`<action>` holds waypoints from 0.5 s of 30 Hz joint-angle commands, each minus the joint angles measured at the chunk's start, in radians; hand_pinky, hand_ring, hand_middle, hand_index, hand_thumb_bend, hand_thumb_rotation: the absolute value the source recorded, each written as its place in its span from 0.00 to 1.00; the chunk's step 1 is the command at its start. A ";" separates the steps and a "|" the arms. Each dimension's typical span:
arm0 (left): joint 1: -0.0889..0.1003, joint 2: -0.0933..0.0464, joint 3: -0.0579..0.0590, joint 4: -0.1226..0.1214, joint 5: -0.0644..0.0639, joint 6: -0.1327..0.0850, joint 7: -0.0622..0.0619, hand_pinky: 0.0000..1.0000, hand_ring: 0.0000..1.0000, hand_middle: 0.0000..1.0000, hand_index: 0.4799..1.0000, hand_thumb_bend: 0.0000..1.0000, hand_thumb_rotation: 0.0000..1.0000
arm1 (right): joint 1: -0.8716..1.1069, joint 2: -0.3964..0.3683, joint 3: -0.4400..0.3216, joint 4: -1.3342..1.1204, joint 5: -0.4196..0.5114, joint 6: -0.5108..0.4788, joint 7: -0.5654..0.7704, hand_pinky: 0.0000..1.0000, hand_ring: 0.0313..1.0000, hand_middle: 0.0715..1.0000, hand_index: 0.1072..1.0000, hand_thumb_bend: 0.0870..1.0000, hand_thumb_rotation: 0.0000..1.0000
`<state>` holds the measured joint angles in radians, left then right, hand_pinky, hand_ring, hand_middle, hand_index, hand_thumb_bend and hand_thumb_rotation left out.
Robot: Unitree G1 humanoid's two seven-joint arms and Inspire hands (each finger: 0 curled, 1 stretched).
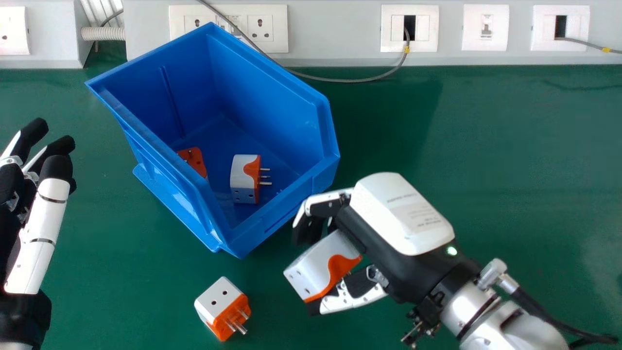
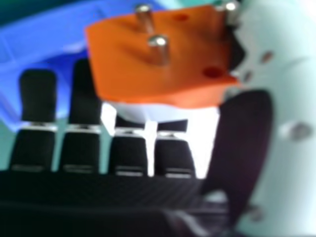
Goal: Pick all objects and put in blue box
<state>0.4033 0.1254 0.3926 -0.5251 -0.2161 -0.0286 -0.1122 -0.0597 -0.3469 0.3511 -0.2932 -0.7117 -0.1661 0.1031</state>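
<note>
The right hand [image 1: 398, 214], fingers and thumb bent, grips a boxy, hard plastic adapter [image 1: 320, 267]; its long axis slants far-right to near-left, orange pin face toward near-right. Beyond and left of that hand, the smooth blue box [image 1: 296, 92] contains a white-and-orange adapter [image 1: 245, 175], metal pins pointing right. Left and nearer, a blocky loose adapter [image 1: 218, 304] aims round pins near-right. The left hand [image 1: 39, 233] is at the view's left edge.
</note>
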 commanded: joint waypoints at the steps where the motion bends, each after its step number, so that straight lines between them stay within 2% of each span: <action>1: -0.006 -0.002 -0.001 -0.007 -0.006 -0.032 -0.005 0.88 0.90 0.87 0.82 0.59 0.71 | -0.048 0.021 -0.023 -0.037 0.023 -0.011 -0.006 0.34 0.41 0.48 0.47 0.44 0.00; 9: 0.000 -0.002 -0.009 -0.016 0.004 -0.034 0.001 0.87 0.90 0.87 0.81 0.58 0.71 | -0.148 0.056 -0.052 0.015 0.029 -0.010 -0.022 0.33 0.42 0.49 0.49 0.44 0.00; 12: 0.004 -0.004 -0.016 -0.024 0.008 -0.030 0.005 0.87 0.90 0.87 0.81 0.58 0.70 | -0.184 0.074 -0.058 0.037 0.034 -0.012 -0.027 0.32 0.42 0.49 0.49 0.44 0.00; 15: 0.000 -0.004 -0.021 -0.021 0.013 -0.026 0.008 0.86 0.90 0.87 0.81 0.58 0.70 | -0.242 0.095 -0.058 0.065 0.025 -0.012 -0.038 0.32 0.42 0.49 0.50 0.44 0.00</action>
<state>0.4067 0.1232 0.3712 -0.5256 -0.2050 -0.0358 -0.1078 -0.2409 -0.2695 0.3084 -0.2225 -0.7022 -0.1659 0.0924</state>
